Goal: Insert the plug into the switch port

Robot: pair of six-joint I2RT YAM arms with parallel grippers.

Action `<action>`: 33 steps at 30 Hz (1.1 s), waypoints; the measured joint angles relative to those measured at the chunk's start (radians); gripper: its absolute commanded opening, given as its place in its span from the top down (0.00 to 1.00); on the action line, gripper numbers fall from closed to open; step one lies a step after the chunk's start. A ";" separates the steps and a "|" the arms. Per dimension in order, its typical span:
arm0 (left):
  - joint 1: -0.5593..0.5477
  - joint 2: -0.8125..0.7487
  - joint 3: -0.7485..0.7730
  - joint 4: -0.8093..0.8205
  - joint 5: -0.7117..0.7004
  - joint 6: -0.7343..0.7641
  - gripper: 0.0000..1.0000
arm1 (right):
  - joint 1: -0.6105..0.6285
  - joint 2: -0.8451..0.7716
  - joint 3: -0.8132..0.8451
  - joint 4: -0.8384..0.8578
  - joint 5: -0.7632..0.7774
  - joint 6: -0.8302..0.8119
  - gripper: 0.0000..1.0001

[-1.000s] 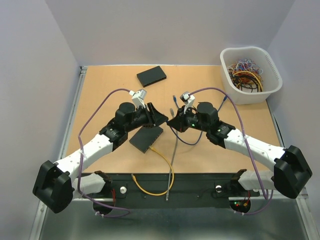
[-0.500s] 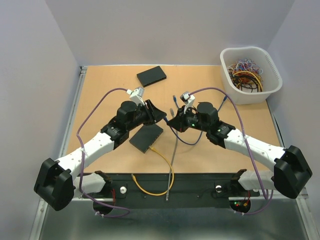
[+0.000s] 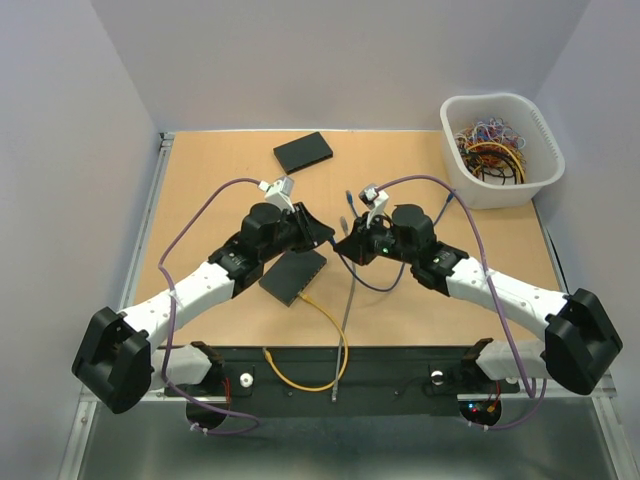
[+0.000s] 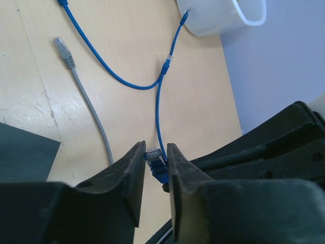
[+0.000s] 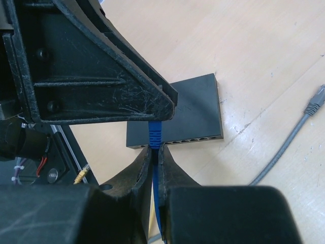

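Left end effector [image 4: 155, 151] has narrowed around plug [image 4: 158, 171], edges seemingly touching.

The left gripper [image 4: 155, 151] pinches a blue plug [image 4: 155, 162]; its blue cable [image 4: 158, 101] runs far toward a white basket [image 4: 213, 24].

Two black boxes [image 3: 303, 151], four cables [image 3: 347, 300], one basket [image 3: 500, 195]
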 measured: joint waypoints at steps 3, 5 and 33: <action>-0.006 0.005 0.011 0.007 -0.006 -0.002 0.89 | 0.000 0.005 0.000 0.000 0.003 0.000 1.00; -0.007 0.005 0.014 0.004 -0.012 -0.002 1.00 | 0.000 0.005 0.000 0.005 0.005 0.002 0.99; -0.011 -0.344 0.003 0.150 0.106 0.310 1.00 | -0.175 0.109 0.006 0.589 -0.685 0.493 0.30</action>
